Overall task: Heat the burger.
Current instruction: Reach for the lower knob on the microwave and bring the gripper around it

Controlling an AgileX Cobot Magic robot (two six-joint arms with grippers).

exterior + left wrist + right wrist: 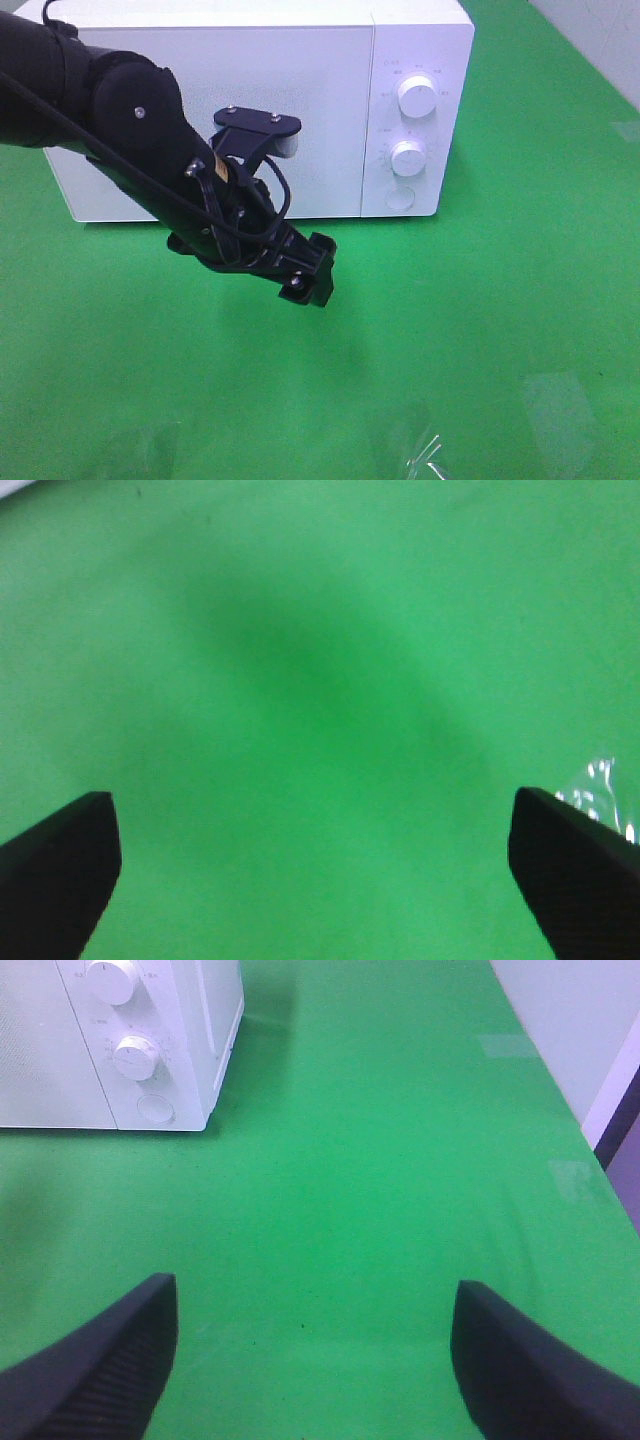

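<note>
A green surface fills nearly all of the scene. At its far side stands a white microwave, and its door is closed. The black left arm comes in from the left and reaches across the front of the microwave, pointing down toward the middle of the surface.

At the end of this arm is the left gripper. Its two fingers stand wide apart, and between them I see only green cloth and a dark shadow. The right gripper is seen only by its own camera. Its fingers are also apart and hold nothing, and they hang above the bare surface, well apart from the microwave.

On the right panel of the microwave there is an upper knob, a lower knob under it, and a round button under both. A small piece of clear plastic lies on the surface near the front edge, just beside one left finger in the left wrist view.

The burger shows in none of the views, so I cannot tell where it is.
</note>
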